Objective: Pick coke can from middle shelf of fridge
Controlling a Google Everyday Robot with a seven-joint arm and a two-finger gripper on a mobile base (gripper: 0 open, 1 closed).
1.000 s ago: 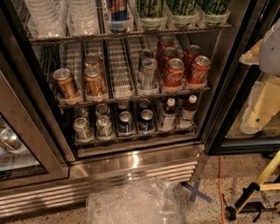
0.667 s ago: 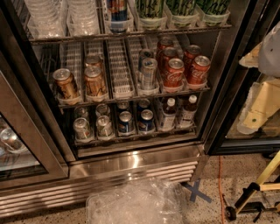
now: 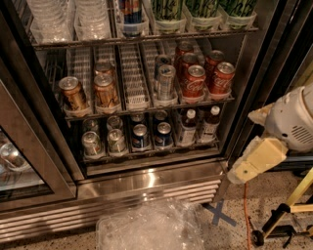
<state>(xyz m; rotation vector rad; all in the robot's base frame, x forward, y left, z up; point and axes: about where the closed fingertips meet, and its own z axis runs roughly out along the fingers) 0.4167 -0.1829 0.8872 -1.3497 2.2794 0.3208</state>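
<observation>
The fridge stands open in front of me. Its middle shelf holds several red coke cans in the two right lanes, the front pair at the rail. One front coke can stands at the far right. A slim silver can is in the lane left of them. Gold-brown cans stand at the left. My gripper hangs low at the right, outside the fridge, below and right of the coke cans, near the steel base. It holds nothing that I can see.
The top rack holds clear cups and green-patterned tubs. The bottom rack holds blue cans and small bottles. A clear plastic tub, a blue tape cross and a yellow stand are on the floor. A closed glass door is at left.
My arm has moved down and to the left, from beside the middle shelf's right end to the height of the fridge base. The cans have not moved.
</observation>
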